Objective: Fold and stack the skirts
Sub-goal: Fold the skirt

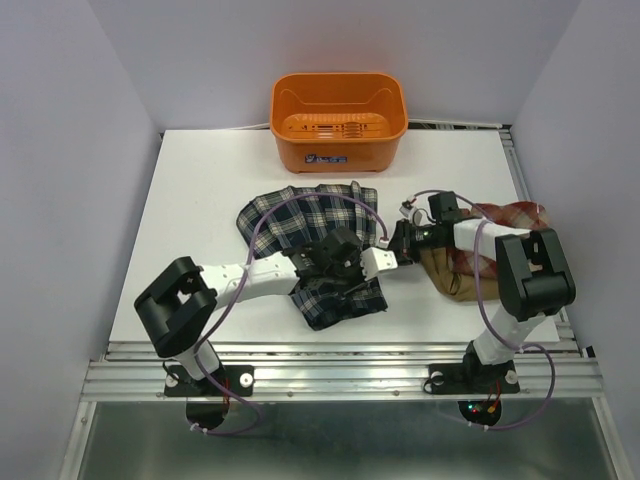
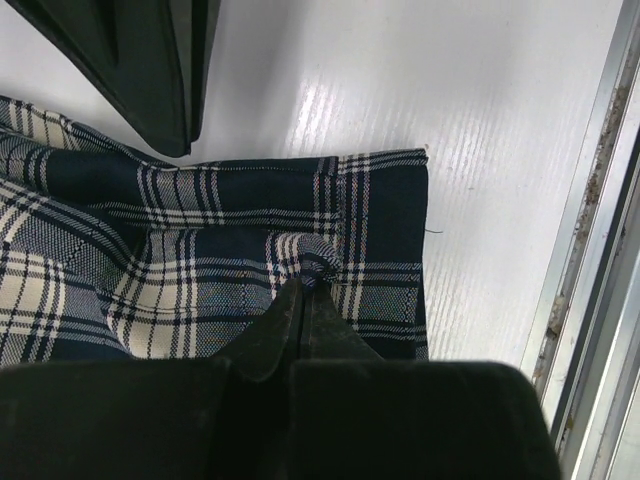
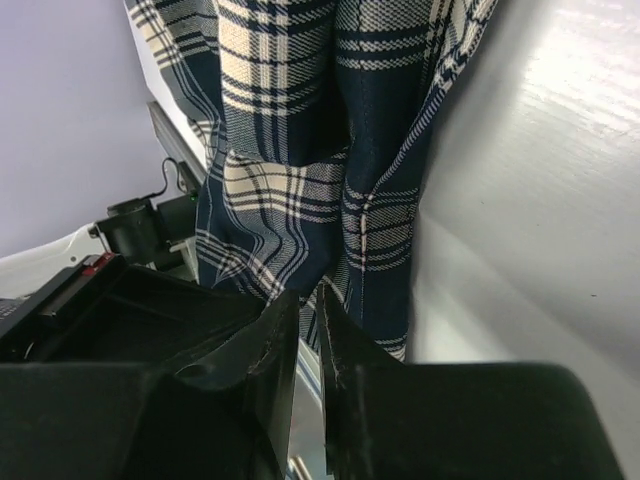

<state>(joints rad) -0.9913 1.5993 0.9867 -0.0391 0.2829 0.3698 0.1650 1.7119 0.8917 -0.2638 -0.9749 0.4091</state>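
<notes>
Navy plaid skirt (image 1: 310, 215) is pinched tight by left gripper (image 2: 303, 282) and is being closed on by right gripper (image 3: 305, 295), whose arm half-hides the tan skirt (image 1: 445, 275) and red skirt (image 1: 515, 215); the basket (image 1: 295, 140) label (image 1: 327, 158) is unreadable.

Left gripper (image 1: 345, 280) and right gripper (image 1: 363, 269) meet on plaid skirt (image 1: 300, 215).

white table (image 1: 200, 190) and its load

an orange basket (image 1: 340, 140) stands at the far edge, about centred. the navy plaid skirt (image 1: 300, 215) lies rumpled in the middle, its folded part reaching toward the near edge. at the right side the red plaid skirt (image 1: 512, 218) and the tan skirt (image 1: 452, 280) lie bunched together, touching.
</notes>
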